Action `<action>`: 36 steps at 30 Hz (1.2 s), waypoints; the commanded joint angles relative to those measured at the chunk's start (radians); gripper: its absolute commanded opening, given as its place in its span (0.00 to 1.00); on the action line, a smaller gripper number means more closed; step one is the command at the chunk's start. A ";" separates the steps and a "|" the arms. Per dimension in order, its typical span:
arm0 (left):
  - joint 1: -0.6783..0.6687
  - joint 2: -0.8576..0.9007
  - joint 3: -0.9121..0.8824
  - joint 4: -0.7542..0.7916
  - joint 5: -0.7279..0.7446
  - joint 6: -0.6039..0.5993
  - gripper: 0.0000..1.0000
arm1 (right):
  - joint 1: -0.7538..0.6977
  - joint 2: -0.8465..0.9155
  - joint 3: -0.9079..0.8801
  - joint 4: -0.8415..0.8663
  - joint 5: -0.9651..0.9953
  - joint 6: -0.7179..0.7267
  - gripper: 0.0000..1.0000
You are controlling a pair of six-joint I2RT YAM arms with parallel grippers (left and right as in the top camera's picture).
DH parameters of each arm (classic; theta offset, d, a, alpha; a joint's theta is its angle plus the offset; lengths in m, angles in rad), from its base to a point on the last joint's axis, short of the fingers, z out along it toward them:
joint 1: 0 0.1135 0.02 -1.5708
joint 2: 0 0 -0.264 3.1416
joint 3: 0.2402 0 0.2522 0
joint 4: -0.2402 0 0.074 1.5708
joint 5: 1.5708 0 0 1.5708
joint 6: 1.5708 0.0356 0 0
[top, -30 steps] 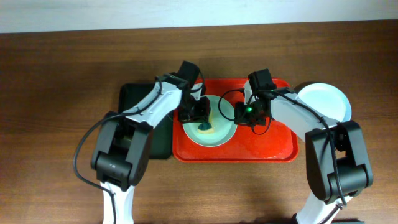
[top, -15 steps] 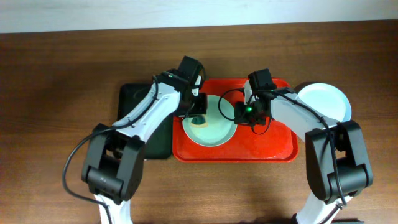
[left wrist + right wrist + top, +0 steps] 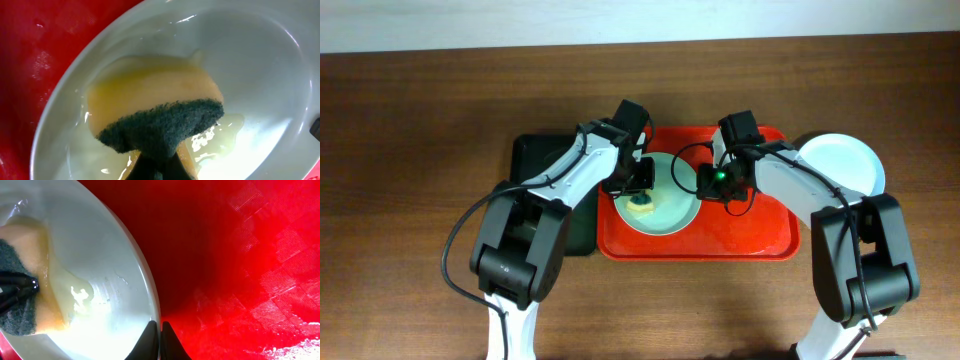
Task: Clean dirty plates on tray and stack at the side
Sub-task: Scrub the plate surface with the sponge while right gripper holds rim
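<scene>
A pale plate point(image 3: 670, 212) lies on the left half of the red tray point(image 3: 740, 235). My left gripper point(image 3: 638, 188) is shut on a yellow sponge with a dark green scouring side point(image 3: 160, 120) and presses it onto the plate's wet floor point(image 3: 250, 60). A film of yellowish suds lies around the sponge. My right gripper point(image 3: 161, 330) is shut on the plate's right rim point(image 3: 150, 287), one finger inside and one outside. In the right wrist view the sponge point(image 3: 30, 280) shows at the left edge.
A second pale plate point(image 3: 840, 162) rests on the wooden table just right of the tray. A narrow black tray point(image 3: 535, 160) lies against the red tray's left side, under my left arm. Bare wet tray surface point(image 3: 240, 255) stretches right of the held plate.
The left gripper has rubbed the sponge over the plate, out to its left edge and back toward the middle. The right gripper and the plate have stayed in place.
</scene>
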 commanded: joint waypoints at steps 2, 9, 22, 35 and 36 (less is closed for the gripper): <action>-0.041 0.094 -0.021 0.007 0.112 0.002 0.00 | 0.011 0.011 -0.006 0.002 0.019 0.005 0.04; -0.043 0.094 -0.021 0.032 0.253 0.008 0.00 | 0.011 0.011 -0.006 0.002 0.019 0.005 0.04; -0.045 0.106 -0.021 0.158 0.144 0.010 0.00 | 0.011 0.011 -0.006 0.004 0.008 0.005 0.04; 0.041 0.117 -0.021 0.048 0.027 0.042 0.00 | 0.011 0.011 -0.006 0.003 0.008 0.005 0.04; 0.053 0.117 -0.021 0.033 0.027 0.051 0.00 | 0.011 0.011 -0.006 0.003 0.008 0.005 0.04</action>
